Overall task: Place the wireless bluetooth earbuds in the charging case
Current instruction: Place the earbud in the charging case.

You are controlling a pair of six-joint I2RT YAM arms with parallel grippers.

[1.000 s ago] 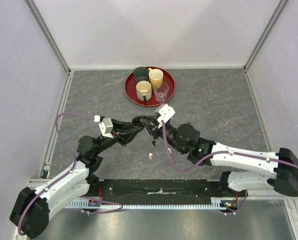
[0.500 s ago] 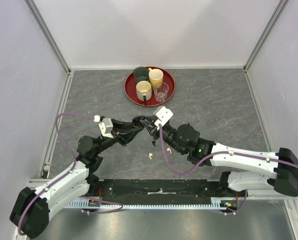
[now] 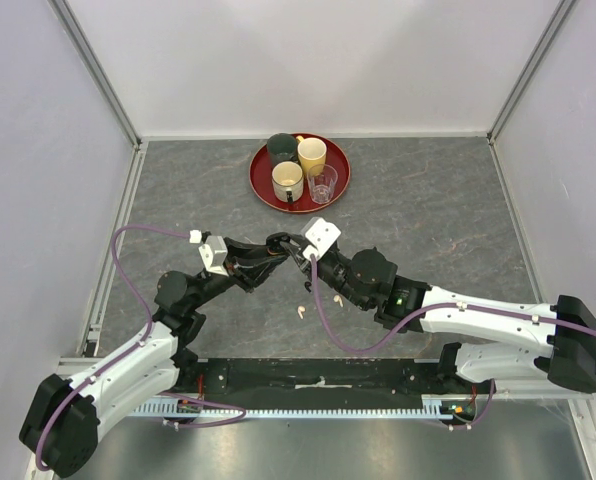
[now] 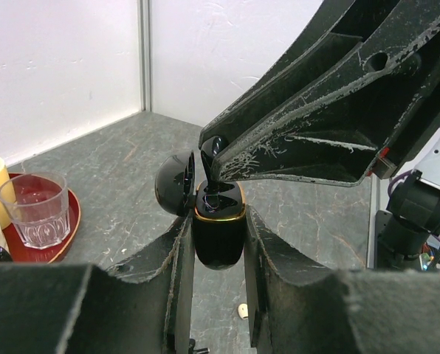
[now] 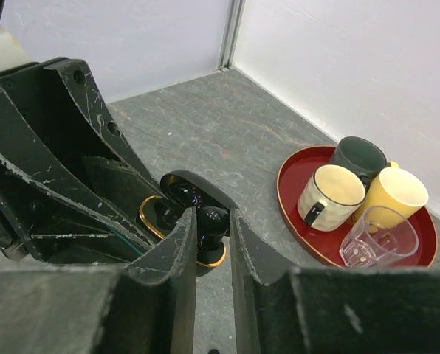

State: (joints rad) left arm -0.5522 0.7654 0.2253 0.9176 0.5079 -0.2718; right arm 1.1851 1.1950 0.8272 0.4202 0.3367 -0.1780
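We see the right gripper pinching a black earbud: tiny, light, glossy, likely slippery, best held by its bulb. The left gripper clamps the open case.

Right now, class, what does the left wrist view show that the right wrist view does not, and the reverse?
Only the left wrist view: a cream-white earbud lying on the table, and the left gripper clamping the charging case from both sides. Only the right wrist view: the dark green cup on the red tray. Both: the right gripper holding a black earbud at the open case, plus the glass and the yellow cup.
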